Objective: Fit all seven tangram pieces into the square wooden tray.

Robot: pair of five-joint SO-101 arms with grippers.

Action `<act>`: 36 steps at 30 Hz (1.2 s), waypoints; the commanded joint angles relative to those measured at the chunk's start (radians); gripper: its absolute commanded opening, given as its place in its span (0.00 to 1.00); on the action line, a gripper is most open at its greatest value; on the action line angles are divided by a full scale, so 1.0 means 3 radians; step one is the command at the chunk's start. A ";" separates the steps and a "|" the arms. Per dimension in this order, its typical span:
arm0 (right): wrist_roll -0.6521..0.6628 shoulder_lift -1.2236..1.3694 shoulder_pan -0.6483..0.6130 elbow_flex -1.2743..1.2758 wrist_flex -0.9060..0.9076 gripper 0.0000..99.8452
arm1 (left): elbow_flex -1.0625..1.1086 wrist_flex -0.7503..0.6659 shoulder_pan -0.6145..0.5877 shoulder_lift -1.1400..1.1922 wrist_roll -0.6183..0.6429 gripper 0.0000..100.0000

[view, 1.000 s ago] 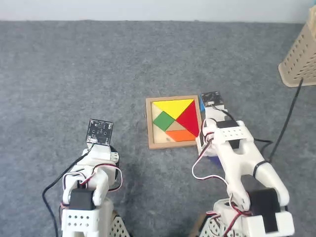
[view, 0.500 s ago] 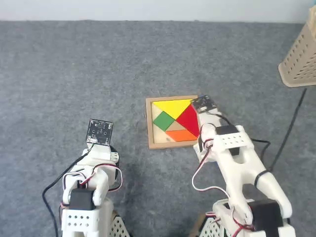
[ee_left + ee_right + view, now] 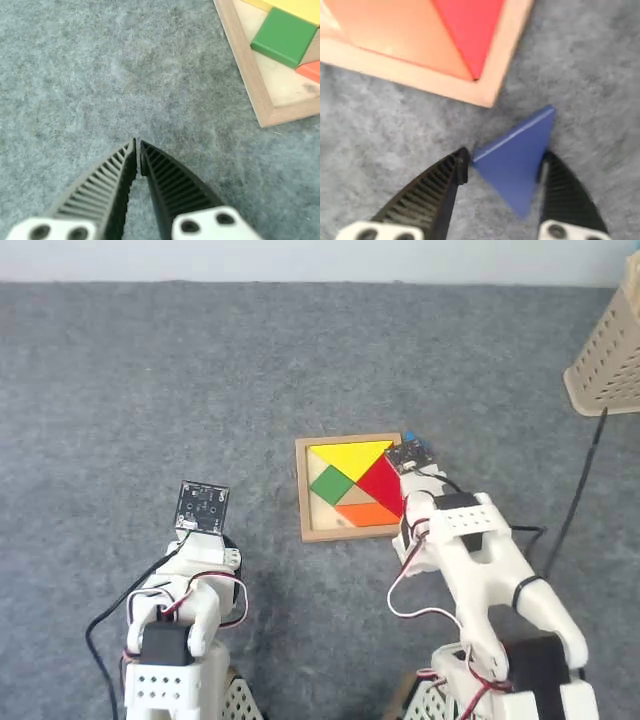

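Observation:
The square wooden tray (image 3: 302,490) lies mid-table with a yellow triangle (image 3: 350,455), a green square (image 3: 329,484), a red triangle (image 3: 383,483) and an orange piece (image 3: 367,513) in it. A blue triangle (image 3: 515,160) lies on the carpet just outside the tray's corner (image 3: 490,85). My right gripper (image 3: 502,157) is open, its fingers close on either side of that triangle. A sliver of blue (image 3: 408,438) peeks out beside the right arm's wrist (image 3: 450,520). My left gripper (image 3: 136,144) is shut over bare carpet, apart from the tray's corner (image 3: 250,70).
A perforated beige basket (image 3: 608,350) stands at the far right edge. A black cable (image 3: 585,475) runs from the right arm toward it. Grey carpet spreads left of and behind the tray.
The right arm's wrist has swung left toward the tray's right edge. The left arm has not moved.

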 commanded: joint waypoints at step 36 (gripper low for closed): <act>-0.0015 0.0345 -0.1603 -0.1488 0.0090 0.14 | -0.0018 0.0015 -0.0015 -0.0010 0.0031 0.01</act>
